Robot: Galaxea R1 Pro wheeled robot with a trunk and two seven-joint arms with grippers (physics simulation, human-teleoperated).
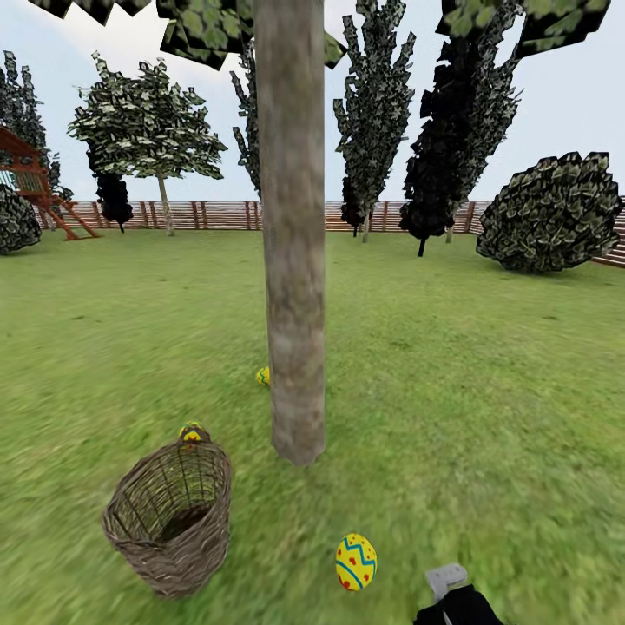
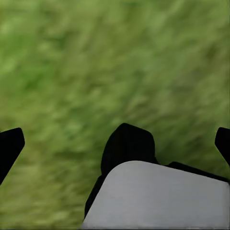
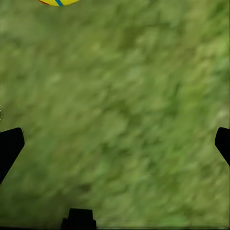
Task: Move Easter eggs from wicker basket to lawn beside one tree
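My right claw (image 3: 115, 141) hung released over the lawn (image 1: 486, 391), fingers spread wide, and my left claw (image 2: 115, 143) was spread just as wide above grass. One egg (image 1: 356, 562) lay on the lawn near the tree (image 1: 293, 260); a second (image 1: 262, 376) sat beside the trunk, a third (image 1: 191, 431) just behind the empty, tilted basket (image 1: 169, 521)
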